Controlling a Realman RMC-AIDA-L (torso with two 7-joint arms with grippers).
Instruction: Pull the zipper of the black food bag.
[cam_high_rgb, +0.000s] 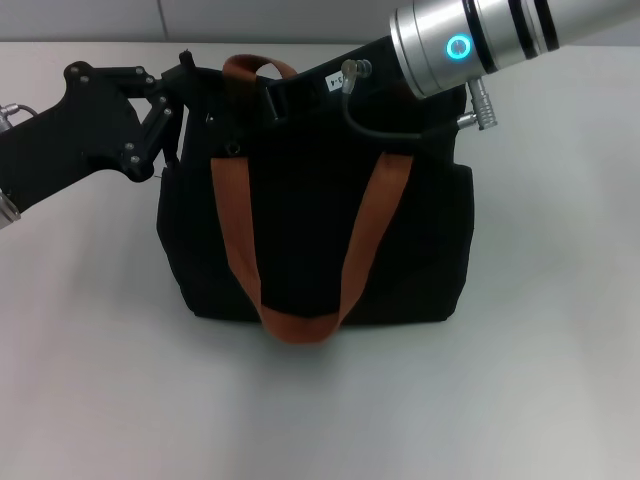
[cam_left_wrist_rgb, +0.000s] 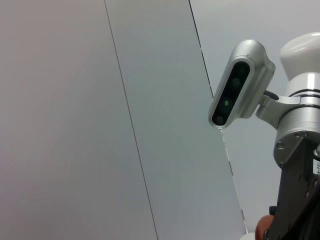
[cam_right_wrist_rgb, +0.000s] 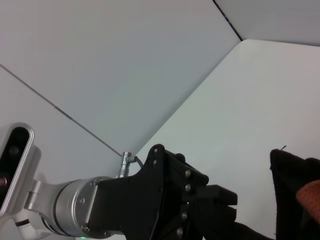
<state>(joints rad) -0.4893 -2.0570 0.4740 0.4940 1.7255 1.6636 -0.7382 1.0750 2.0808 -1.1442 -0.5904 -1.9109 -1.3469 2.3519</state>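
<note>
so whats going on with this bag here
A two-armed robot is working at the top edge of a black food bag standing on a white table. The left tool is at the bag's top left corner, and the right arm reaches in over the top right. The zipper itself isn't visible, so progress can't be judged.

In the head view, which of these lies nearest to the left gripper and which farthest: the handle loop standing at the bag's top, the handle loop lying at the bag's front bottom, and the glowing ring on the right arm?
From the left gripper, at the black food bag's upper left corner:
1. Top handle loop, just beside it.
2. Front bottom handle loop, down at the near edge.
3. Glowing ring, across the bag on the right arm.
The last two are at fairly similar distances from the gripper.
</note>
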